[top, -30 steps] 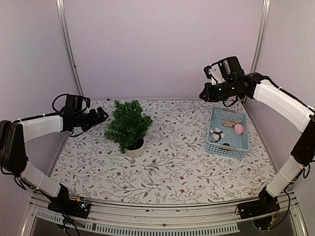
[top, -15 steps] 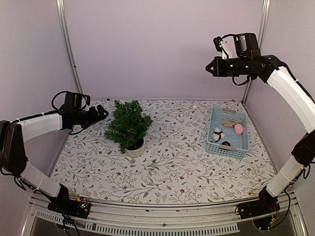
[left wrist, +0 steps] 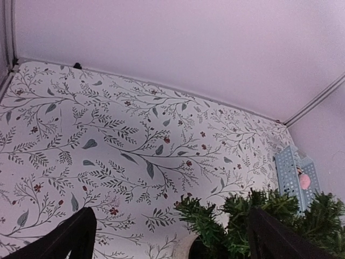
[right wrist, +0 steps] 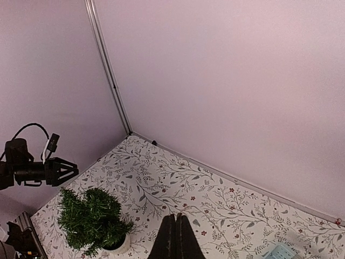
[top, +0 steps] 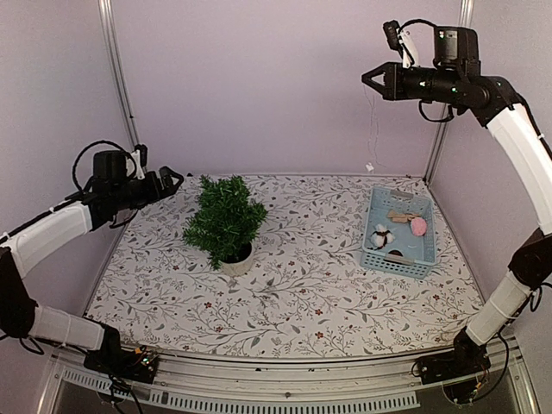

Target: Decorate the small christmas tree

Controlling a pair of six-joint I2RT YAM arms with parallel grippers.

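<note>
Up has gone the right arm since a second ago, from just over the basket (top: 392, 266) to high by the back wall, and the left arm has lifted a little too. Nearest on the flowery bench (top: 302, 297) stands the tree (top: 224, 216), upright in its white pot (top: 235, 259), left of the middle. The blue basket lies to the right, with a pink ball (top: 418, 226) inside. The left pincer (top: 175, 178) hangs just left of the treetop, wide open, holding nothing. The right pincer (top: 371, 78) is shut tight. A thin thread (top: 373, 129) hangs under it, but I cannot tell if it grips it.
</note>
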